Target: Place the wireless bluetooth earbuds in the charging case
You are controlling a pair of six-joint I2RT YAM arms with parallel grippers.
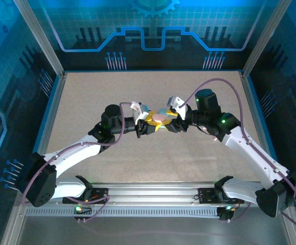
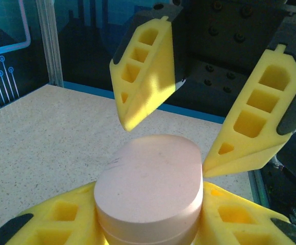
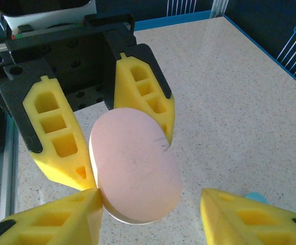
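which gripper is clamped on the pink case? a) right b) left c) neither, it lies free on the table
b: the left gripper presses both sides of the pink case with its yellow fingers, while the right gripper stands open, one finger clear of it.

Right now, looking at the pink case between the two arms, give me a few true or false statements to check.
The left pincer clamps the pink case from both sides. True.
The case's lid stands open. False: it looks shut.
The right pincer is closed tight on the case. False: its jaws stand apart, one side clear of the case.
Both pincers meet over the middle of the table. True.
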